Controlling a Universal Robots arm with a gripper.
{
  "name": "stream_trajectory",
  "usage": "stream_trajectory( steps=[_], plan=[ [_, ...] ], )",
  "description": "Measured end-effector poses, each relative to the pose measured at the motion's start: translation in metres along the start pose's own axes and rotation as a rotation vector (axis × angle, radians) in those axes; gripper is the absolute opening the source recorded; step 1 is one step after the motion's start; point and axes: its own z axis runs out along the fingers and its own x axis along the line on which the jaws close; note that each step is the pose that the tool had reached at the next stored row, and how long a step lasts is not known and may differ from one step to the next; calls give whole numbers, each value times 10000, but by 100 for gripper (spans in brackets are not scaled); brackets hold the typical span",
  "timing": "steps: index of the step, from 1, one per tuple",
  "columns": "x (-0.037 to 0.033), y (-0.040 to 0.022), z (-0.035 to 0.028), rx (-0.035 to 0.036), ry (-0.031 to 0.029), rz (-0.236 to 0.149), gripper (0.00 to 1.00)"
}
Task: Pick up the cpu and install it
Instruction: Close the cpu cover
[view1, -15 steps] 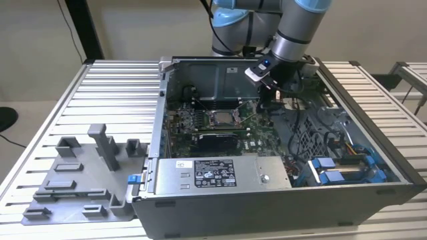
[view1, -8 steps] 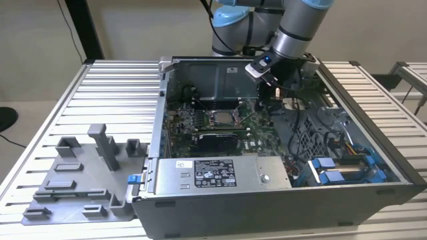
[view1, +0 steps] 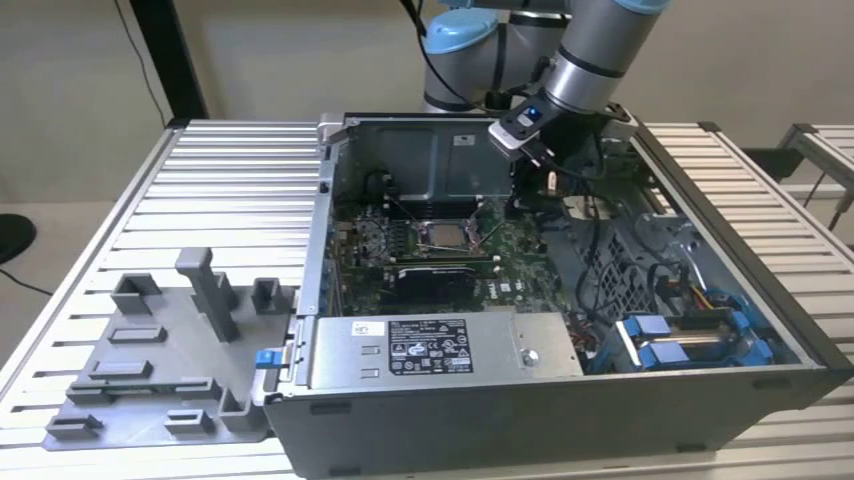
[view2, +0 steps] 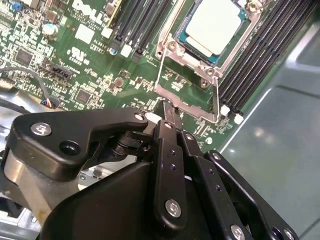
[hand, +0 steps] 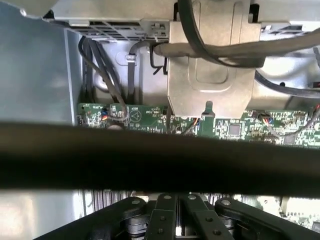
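Observation:
The cpu (view2: 216, 22) lies flat in its socket on the green motherboard, silvery top up, with the metal socket frame (view2: 186, 61) around it. In the exterior view the cpu (view1: 441, 234) sits mid-board inside the open computer case (view1: 534, 420). My gripper (view2: 167, 111) is shut with nothing between its black fingers, its tip just beside the thin wire lever (view2: 187, 104) at the socket's edge and apart from the cpu. From outside, the gripper (view1: 525, 198) hangs inside the case, to the exterior view's right of the socket. The joined fingers (hand: 176, 207) also appear in the first wrist view.
A grey power supply box (view1: 427, 345) with a label spans the case front. Memory slots (view2: 260, 55) flank the socket. Cables and blue-clipped drive bays (view1: 681, 335) crowd the case's right. A grey fixture plate (view1: 160, 370) rests on the slatted table. A dark cable (hand: 160, 155) crosses the first wrist view.

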Motion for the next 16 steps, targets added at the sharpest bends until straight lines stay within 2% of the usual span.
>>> stream_trajectory(
  steps=[4, 7, 11, 16],
  plan=[
    [1, -25, -5, 171, 15, 3, 0],
    [1, -61, 0, 261, 21, 5, 0],
    [2, -125, 12, 337, 23, 6, 0],
    [4, -226, 32, 392, 24, 7, 0]
  ],
)
